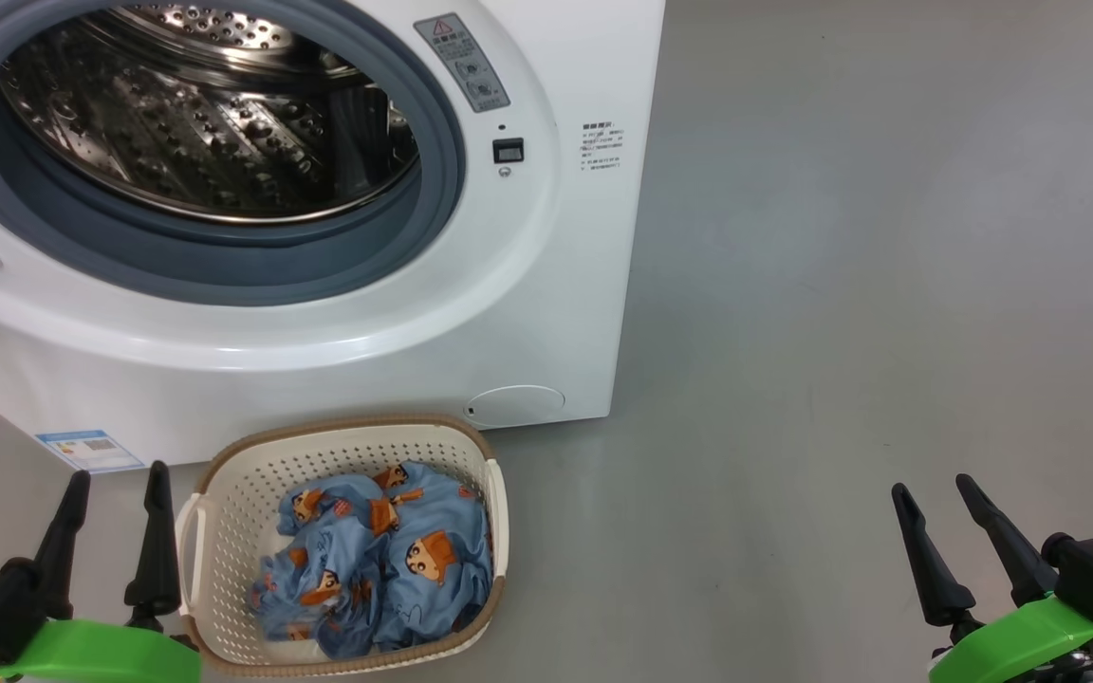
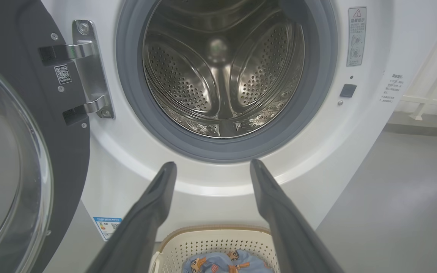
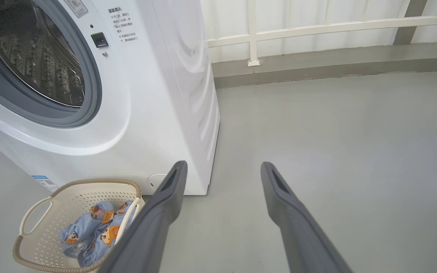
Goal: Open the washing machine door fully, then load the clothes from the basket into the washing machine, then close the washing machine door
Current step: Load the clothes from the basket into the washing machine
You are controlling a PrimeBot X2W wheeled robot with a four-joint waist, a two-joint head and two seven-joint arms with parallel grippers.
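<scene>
Notably, left wrist view catches the black-rimmed round glass door (image 2: 17, 151) at nine o'clock; left tool (image 2: 212, 163), right tool (image 3: 222, 165) spread, empty.

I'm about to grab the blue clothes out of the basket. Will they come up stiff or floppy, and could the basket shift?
Likely floppy: the clothes lie crumpled in soft folds, so they should drape and trail. They are probably light, being thin fabric. The basket looks like thin perforated plastic and may drag along.

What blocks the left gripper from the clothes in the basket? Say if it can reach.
Probably yes. The left gripper stands open right beside the basket, whose top is open, and the clothes lie uncovered inside.
</scene>
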